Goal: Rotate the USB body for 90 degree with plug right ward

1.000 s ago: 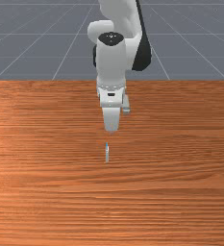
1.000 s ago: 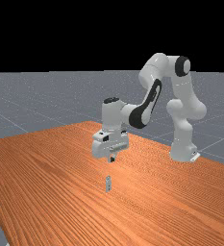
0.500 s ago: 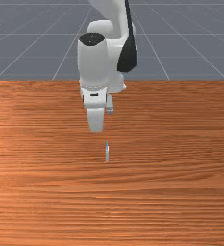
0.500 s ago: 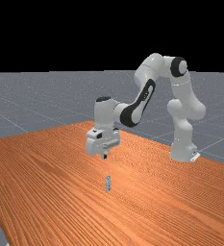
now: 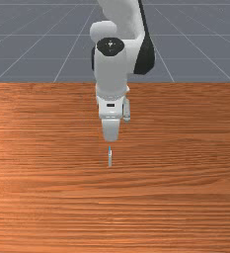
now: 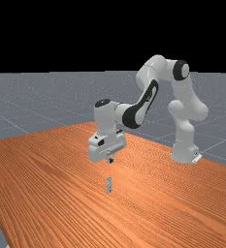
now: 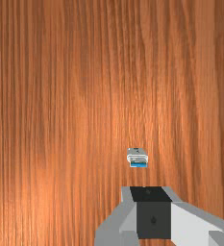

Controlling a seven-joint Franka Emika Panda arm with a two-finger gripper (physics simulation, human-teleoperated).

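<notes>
Below the arm's hand, my gripper (image 6: 111, 161) hangs above the USB body (image 6: 109, 185) in the far view, with a gap between them. The small grey-and-white body appears to stand upright on the table, its blue-lined plug at the top. In the front view the USB body (image 5: 110, 158) is a thin upright strip just below the hand. The wrist view has my gripper (image 7: 151, 193) with its fingers together and nothing seen between them; the USB body (image 7: 137, 156) stands apart from their tips, its blue plug end nearest them.
The orange-brown wooden table (image 5: 185, 173) spreads around the USB body. At the far view's right the arm's base (image 6: 183, 152) stands by the table's back edge.
Compared with half a second ago, my hand has shifted toward the front view's right, back over the USB body's line, and sits slightly lower there. The USB body has not moved.
</notes>
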